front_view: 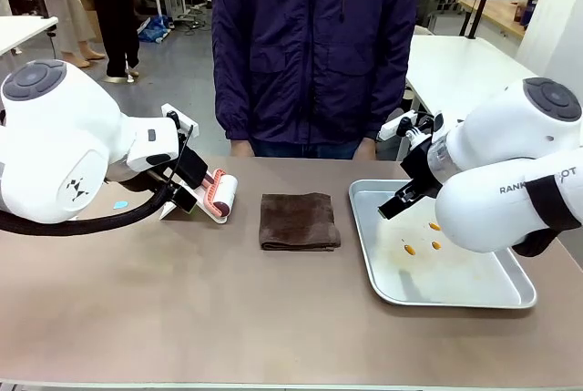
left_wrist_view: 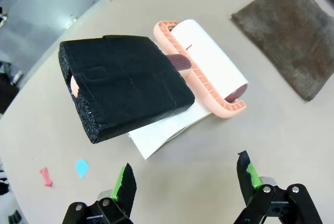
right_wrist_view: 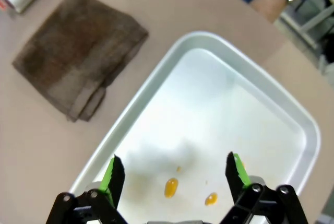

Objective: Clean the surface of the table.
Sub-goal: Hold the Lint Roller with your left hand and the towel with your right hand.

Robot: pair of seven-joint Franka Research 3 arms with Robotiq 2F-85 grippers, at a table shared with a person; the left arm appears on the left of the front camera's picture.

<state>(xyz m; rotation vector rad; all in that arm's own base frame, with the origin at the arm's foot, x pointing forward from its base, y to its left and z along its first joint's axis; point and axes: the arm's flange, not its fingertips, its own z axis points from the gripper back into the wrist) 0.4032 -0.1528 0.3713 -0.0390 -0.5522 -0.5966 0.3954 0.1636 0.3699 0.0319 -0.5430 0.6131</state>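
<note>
The beige-brown table (front_view: 273, 318) carries a lint roller (front_view: 221, 196) at the left, with a white roll, a pink frame and a black foam-wrapped handle (left_wrist_view: 125, 83). A white stand props it up. My left gripper (front_view: 185, 186) (left_wrist_view: 185, 174) hangs open just in front of the handle, not touching it. A red scrap (left_wrist_view: 46, 177) and a blue scrap (left_wrist_view: 81, 167) lie on the table (left_wrist_view: 292, 145) near it. My right gripper (front_view: 398, 204) (right_wrist_view: 175, 169) is open above the silver tray (right_wrist_view: 292, 114), over its orange spots (right_wrist_view: 171, 186).
A folded brown cloth (front_view: 299, 221) (left_wrist_view: 292, 36) (right_wrist_view: 78, 51) lies mid-table between roller and tray (front_view: 455, 295). A person in a dark jacket (front_view: 314, 45) stands at the far edge, hands resting on it. The blue scrap (front_view: 120, 204) sits under my left arm.
</note>
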